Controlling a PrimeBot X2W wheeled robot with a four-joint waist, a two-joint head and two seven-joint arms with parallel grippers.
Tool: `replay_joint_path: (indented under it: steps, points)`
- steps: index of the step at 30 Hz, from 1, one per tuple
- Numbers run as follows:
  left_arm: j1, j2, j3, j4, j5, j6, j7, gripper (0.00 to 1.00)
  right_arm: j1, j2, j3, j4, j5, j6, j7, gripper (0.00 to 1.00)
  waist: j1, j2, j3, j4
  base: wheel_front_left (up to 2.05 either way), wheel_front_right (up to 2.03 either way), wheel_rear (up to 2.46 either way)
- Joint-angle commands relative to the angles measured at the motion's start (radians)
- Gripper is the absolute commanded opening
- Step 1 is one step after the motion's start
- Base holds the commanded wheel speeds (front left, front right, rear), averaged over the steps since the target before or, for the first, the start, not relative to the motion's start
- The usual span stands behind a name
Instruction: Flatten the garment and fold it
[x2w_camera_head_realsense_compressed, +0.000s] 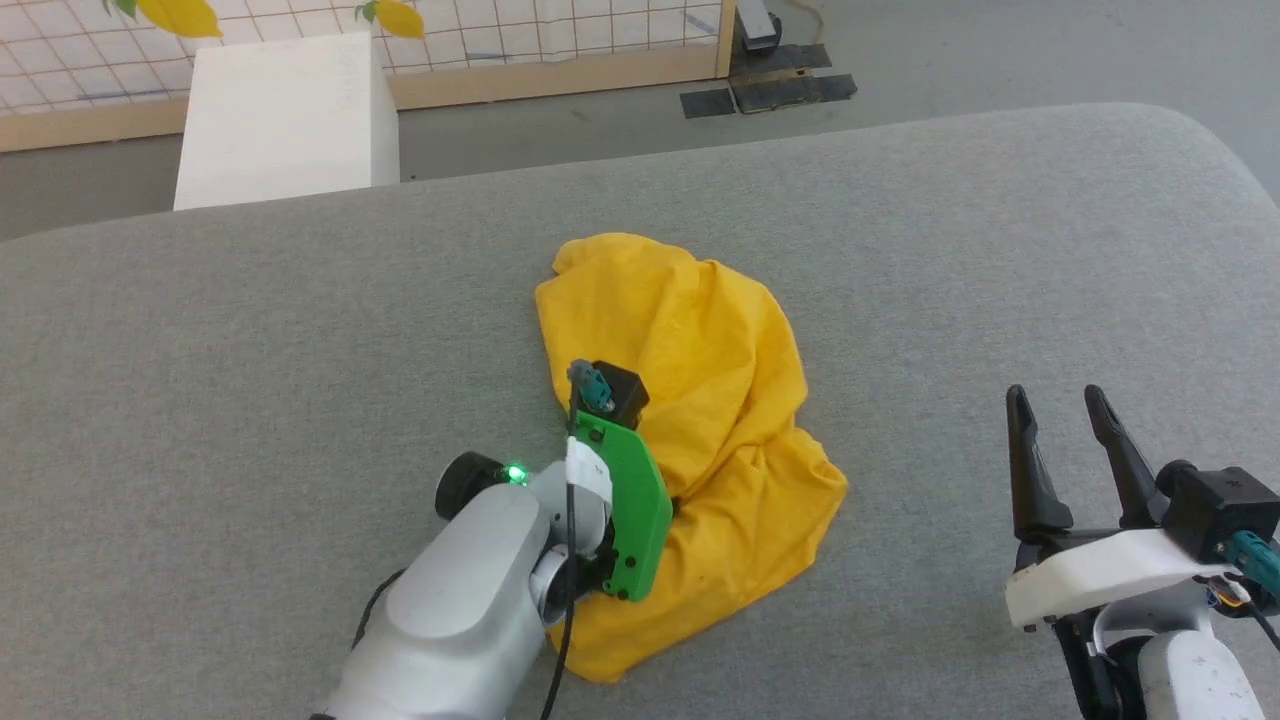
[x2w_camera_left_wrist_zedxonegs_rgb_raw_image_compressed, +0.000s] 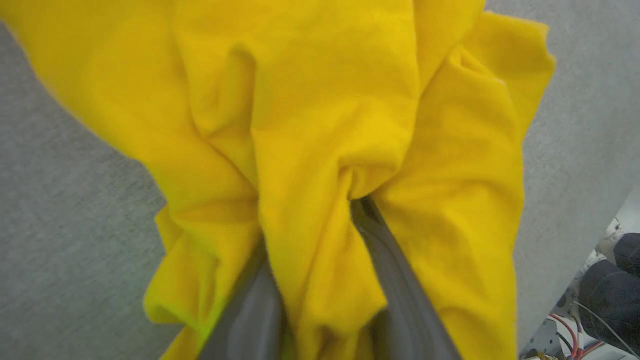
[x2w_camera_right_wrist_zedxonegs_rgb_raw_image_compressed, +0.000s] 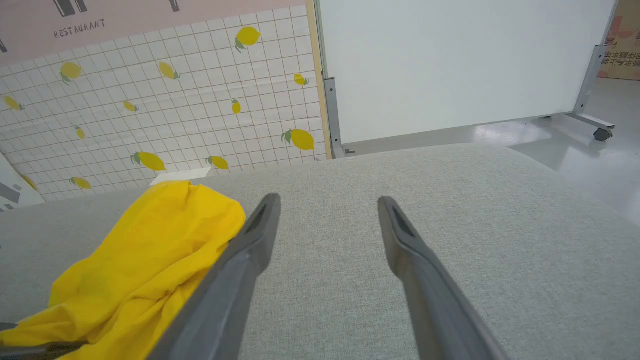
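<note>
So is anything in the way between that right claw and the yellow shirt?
No, nothing visible. Only bare grey surface lies between the right gripper and the shirt, which sits crumpled off to that gripper's left.

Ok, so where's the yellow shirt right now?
The garment lies crumpled on the grey table, centre of the head view, left end effector among its folds, open right end effector off to its right.
</note>
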Motion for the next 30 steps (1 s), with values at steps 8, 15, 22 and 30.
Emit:
replay_joint_path:
  steps: [8,15,22,30]
  points:
    - [0.039,0.048,0.165,-0.188,-0.025,0.052,-0.408,1.0,-0.003,0.0,-0.001,-0.005,-0.006,-0.001,-0.001,1.0,0.0,-0.0001,-0.017,0.041,0.0,0.0,0.0]
    - [0.117,0.122,0.296,-0.31,0.024,0.123,-0.758,1.0,0.0,0.0,-0.007,-0.034,-0.025,-0.001,0.009,1.0,0.0,-0.0001,-0.025,0.089,0.0,0.0,0.0]
    - [0.234,0.171,0.363,-0.364,0.081,0.132,-0.816,1.0,0.002,0.0,0.003,-0.053,-0.037,-0.001,0.026,1.0,0.0,-0.0001,-0.032,0.123,0.0,0.0,0.0]
    - [0.386,0.131,0.466,-0.46,0.162,0.112,-0.818,1.0,0.007,0.0,0.018,-0.066,-0.05,-0.001,0.045,1.0,0.0,-0.0001,-0.029,0.15,0.0,0.0,0.0]
